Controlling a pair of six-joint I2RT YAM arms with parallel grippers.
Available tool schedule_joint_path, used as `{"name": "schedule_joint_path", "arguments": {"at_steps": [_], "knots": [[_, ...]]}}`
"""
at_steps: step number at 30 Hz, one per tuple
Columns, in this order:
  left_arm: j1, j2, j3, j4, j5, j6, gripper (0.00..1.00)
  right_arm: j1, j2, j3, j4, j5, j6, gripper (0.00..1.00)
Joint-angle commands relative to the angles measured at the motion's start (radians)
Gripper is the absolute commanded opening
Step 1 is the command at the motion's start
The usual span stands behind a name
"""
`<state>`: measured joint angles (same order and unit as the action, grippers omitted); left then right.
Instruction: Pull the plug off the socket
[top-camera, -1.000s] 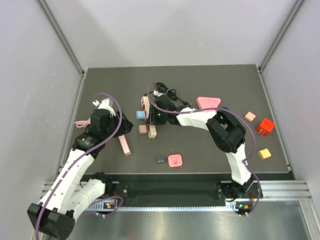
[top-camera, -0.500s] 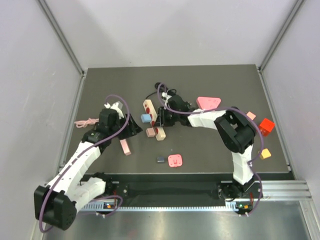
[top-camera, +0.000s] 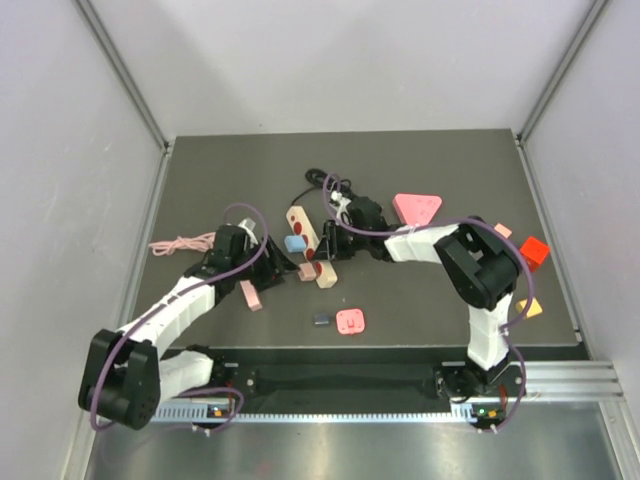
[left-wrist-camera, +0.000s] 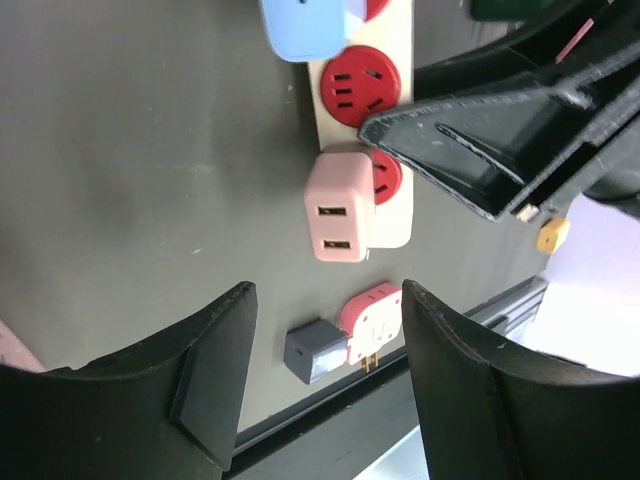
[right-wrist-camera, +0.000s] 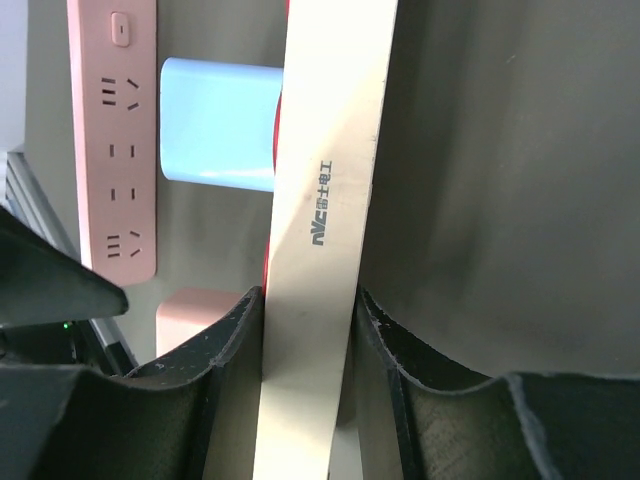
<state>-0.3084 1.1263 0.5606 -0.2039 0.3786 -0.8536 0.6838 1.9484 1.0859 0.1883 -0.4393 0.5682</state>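
Note:
A cream power strip (top-camera: 322, 252) with red sockets (left-wrist-camera: 363, 78) lies at mid-table, tipped on its edge. A pink plug (left-wrist-camera: 337, 220) with two USB ports sits in one socket, and a blue plug (left-wrist-camera: 300, 25) in another. My right gripper (right-wrist-camera: 308, 310) is shut on the strip's cream side (right-wrist-camera: 325, 190), seen in the top view (top-camera: 336, 242) just right of the strip. My left gripper (left-wrist-camera: 325, 295) is open, with nothing between its fingers. It hovers just short of the pink plug, left of the strip in the top view (top-camera: 277, 262).
A pink power strip (top-camera: 250, 294) lies by the left gripper. A grey cube (top-camera: 321, 319) and a pink adapter (top-camera: 351, 320) lie nearer the front edge. A pink cord (top-camera: 175, 243) is at the left. A pink triangle (top-camera: 417, 207) and coloured blocks (top-camera: 531, 252) are at the right.
My right gripper has dragged the cream strip to the right and nearer while turning it. My left arm has swung right toward the strip, its jaws still open.

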Motion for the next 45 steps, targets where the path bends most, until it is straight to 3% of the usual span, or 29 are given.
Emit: {"name": "schedule_joint_path", "arguments": {"at_steps": [1, 15, 34, 35, 37, 40, 43, 45], "knots": [[0.002, 0.016, -0.021, 0.130, 0.013, -0.087, 0.65, -0.007, -0.039, -0.033, 0.072, -0.016, -0.057, 0.00], [-0.070, 0.121, -0.021, 0.238, -0.026, -0.194, 0.61, -0.009, -0.017, -0.096, 0.220, -0.033, -0.042, 0.00], [-0.132, 0.240, -0.027, 0.317, -0.079, -0.239, 0.57, -0.007, -0.040, -0.116, 0.231, -0.001, -0.062, 0.00], [-0.133, 0.245, -0.028, 0.322, -0.081, -0.239, 0.54, -0.007, -0.040, -0.116, 0.231, -0.001, -0.064, 0.00], [-0.132, 0.257, -0.021, 0.328, -0.076, -0.231, 0.38, -0.007, -0.042, -0.116, 0.232, 0.004, -0.067, 0.00], [-0.133, 0.274, 0.018, 0.304, -0.087, -0.206, 0.35, -0.006, -0.042, -0.115, 0.227, 0.008, -0.073, 0.00], [-0.133, 0.290, 0.044, 0.302, -0.087, -0.194, 0.26, -0.001, -0.040, -0.112, 0.223, 0.014, -0.079, 0.00], [-0.133, 0.297, 0.050, 0.307, -0.080, -0.191, 0.13, 0.000, -0.040, -0.109, 0.212, 0.027, -0.085, 0.00]]}}
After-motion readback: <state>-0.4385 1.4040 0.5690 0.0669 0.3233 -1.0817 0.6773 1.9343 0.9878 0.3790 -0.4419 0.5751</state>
